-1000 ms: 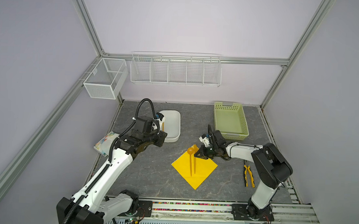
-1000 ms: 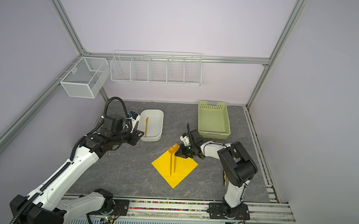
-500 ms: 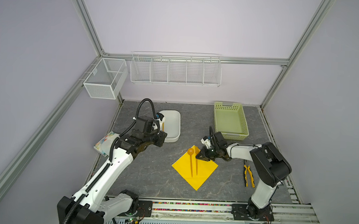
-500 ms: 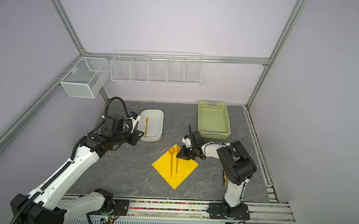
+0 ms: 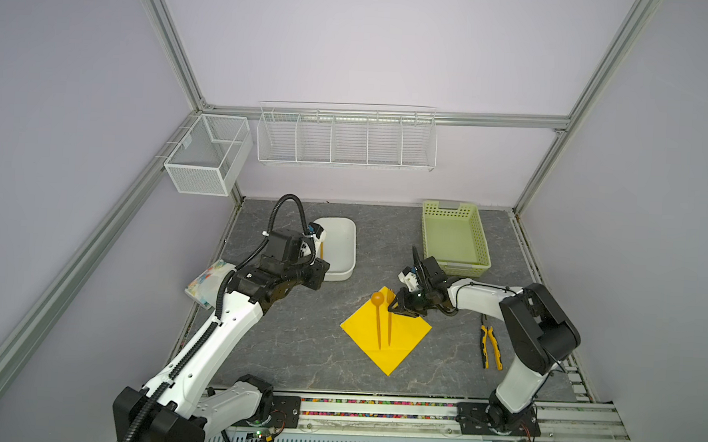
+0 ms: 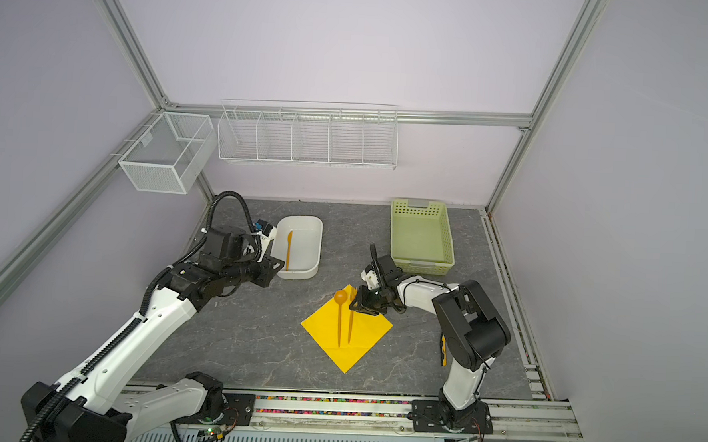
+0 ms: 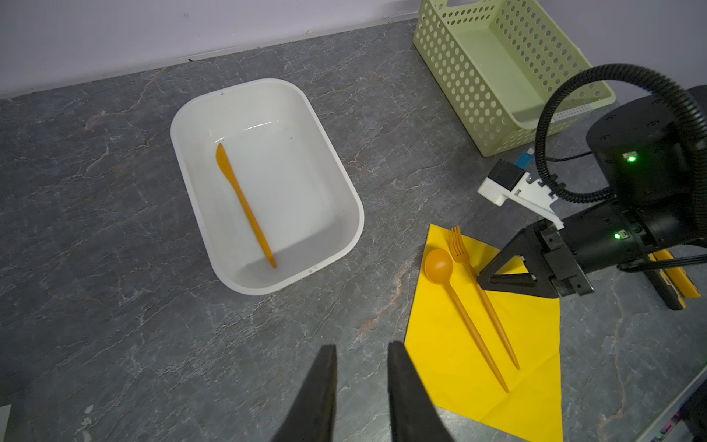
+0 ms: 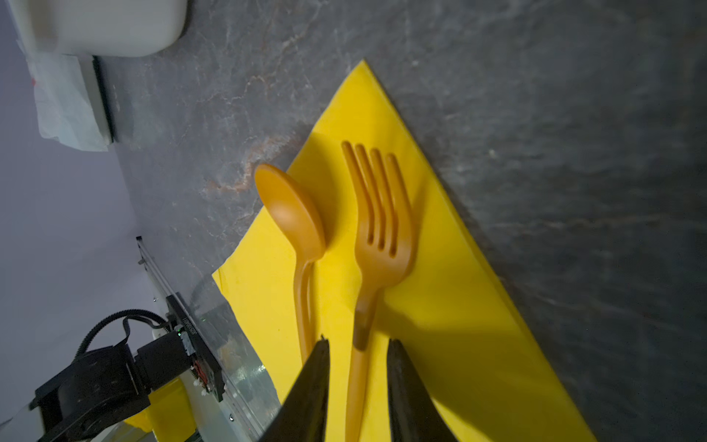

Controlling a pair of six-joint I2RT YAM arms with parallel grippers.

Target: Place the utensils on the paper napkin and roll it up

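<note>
Between right claw (image 8: 358, 341) parted jaws: fork (image 8: 382, 229) handle, flat on napkin (image 8: 459, 344).

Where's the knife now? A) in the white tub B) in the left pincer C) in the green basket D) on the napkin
A: the knife lies in the tub; only the spoon and fork are on the napkin.
</note>
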